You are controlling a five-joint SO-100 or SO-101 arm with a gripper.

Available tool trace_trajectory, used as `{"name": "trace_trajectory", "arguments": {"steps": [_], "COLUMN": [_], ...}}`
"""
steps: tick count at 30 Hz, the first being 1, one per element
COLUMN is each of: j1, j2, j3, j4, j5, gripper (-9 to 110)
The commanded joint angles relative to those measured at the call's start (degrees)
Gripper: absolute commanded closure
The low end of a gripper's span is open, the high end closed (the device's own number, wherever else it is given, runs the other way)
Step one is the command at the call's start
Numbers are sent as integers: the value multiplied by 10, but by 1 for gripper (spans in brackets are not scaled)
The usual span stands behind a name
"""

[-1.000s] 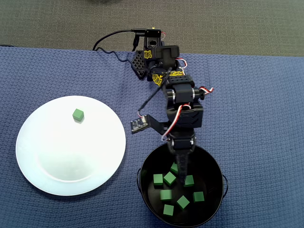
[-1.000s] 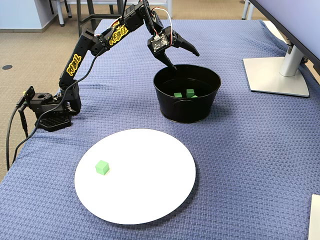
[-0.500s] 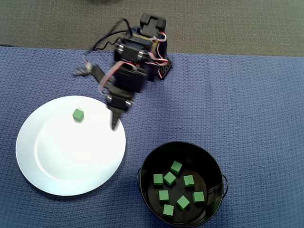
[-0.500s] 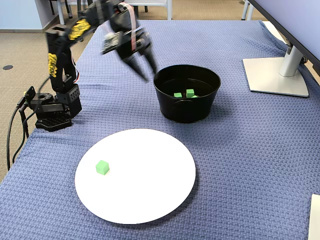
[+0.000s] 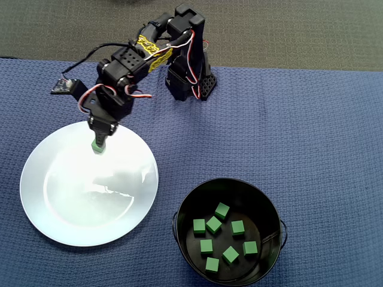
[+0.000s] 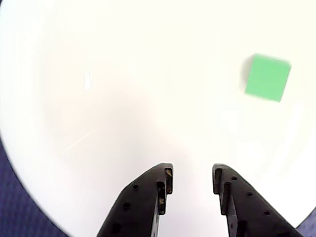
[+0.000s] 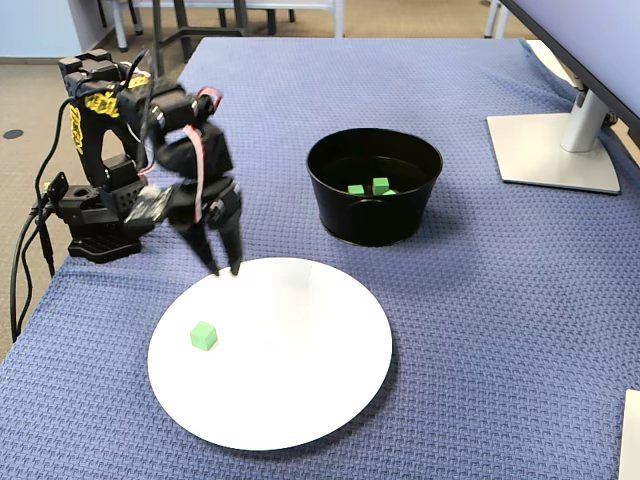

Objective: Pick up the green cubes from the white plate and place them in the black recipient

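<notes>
While your end effector [image 6: 191,178] hangs over the plate [image 5: 66,209] with jaws slightly apart and empty, 1 cube [image 7: 203,336] sits just beside it on the plate; 8 cubes [image 5: 222,210], possibly more, lie in the pot [image 7: 375,225].

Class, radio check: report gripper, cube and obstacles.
Gripper open, empty, over white plate. One green cube left on plate; eight visible in black recipient. Nothing in the way.

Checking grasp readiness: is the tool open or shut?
Open: in the wrist view the tool shows a clear gap, empty, above the white plate.
</notes>
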Motion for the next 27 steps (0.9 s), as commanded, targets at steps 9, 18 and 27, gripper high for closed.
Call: {"name": "trace_trajectory", "arguments": {"steps": [9,18,27], "j1": [49,76,81], "j2": [-47,-60,-63], "j3": [44,61,76], "j4": [-73,-98,-112], "j5": [-74,-69,-67], "gripper": [66,69,70]}}
